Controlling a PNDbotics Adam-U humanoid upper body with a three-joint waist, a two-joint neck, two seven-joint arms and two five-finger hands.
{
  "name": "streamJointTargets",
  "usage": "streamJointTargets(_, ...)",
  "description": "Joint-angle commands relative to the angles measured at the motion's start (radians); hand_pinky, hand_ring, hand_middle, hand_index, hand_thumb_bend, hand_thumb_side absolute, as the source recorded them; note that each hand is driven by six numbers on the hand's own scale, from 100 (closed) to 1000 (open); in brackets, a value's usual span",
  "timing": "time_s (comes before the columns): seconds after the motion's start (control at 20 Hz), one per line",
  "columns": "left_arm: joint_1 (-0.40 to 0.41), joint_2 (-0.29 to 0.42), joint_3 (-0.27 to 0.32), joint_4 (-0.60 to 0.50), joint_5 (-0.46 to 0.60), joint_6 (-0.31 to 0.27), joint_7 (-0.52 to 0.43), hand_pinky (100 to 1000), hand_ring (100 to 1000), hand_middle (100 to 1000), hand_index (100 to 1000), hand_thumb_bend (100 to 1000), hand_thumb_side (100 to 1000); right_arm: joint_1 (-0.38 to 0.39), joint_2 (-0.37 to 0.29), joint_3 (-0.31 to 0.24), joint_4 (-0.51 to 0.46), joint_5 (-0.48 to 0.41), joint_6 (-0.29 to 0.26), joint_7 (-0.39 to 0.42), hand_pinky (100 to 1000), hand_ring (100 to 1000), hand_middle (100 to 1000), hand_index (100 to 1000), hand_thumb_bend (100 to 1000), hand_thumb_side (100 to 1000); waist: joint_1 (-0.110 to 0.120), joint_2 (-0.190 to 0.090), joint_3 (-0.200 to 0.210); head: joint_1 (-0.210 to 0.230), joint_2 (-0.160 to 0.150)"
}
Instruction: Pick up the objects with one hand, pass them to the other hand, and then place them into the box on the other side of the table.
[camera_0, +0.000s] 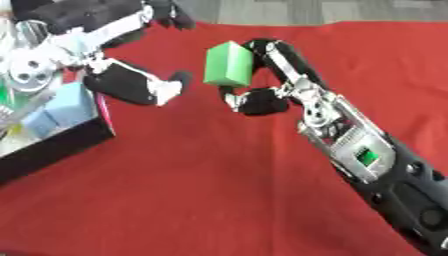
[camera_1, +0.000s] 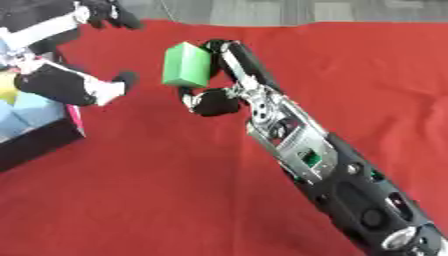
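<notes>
Fingers of the right hand (camera_0: 262, 97) pinch a green block (camera_0: 229, 64) (held upright) above open red bench (camera_0: 219, 190); left hand (camera_0: 144, 82), spread, waits at nine o'clock, beside the box (camera_0: 61, 142) edge.

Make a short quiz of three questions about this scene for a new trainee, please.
1. True or false: the right hand holds the green block above the red cloth.
2. Which hand is open and holds nothing?
A. the left hand
B. the right hand
C. neither
3. Fill in the missing word: the box stands at the ______ edge of the view.

Key
1. True. Its fingers and thumb close on the block.
2. A. The left hand is apart from the block, with its fingers spread toward it.
3. Left. Pale blue blocks already lie inside it.
</notes>
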Motion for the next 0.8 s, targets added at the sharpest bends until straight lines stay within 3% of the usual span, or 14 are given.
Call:
streamJointTargets(0.05, -0.02, 0.0, -0.006, -0.011, -0.063, -0.002, -0.018, 811, 852, 786, 869, 400, 300, -0.019, 0.0, -0.001, -0.018, -0.001, 0.006, 0.01, 858, 628, 488, 527, 100, 100, 0.012, -0.035, -0.001, 0.001, 0.0)
streamJointTargets(0.4, -0.023, -0.027, -0.03, -0.011, -0.135, 0.017, -0.084, 815, 859, 792, 873, 421, 373, -0.028, 0.001, 0.025, -0.036, -0.009, 0.045, 0.015, 860, 631, 491, 531, 100, 100, 0.012, -0.035, -0.003, 0.002, -0.002)
streamJointTargets(0.8, -0.023, -0.045, -0.034, -0.009, -0.136, 0.054, -0.085, 814, 849, 781, 865, 315, 383, -0.032, 0.001, 0.035, -0.059, -0.004, 0.062, 0.026, 860, 630, 488, 528, 100, 100, 0.01, -0.033, -0.003, 0.005, -0.003)
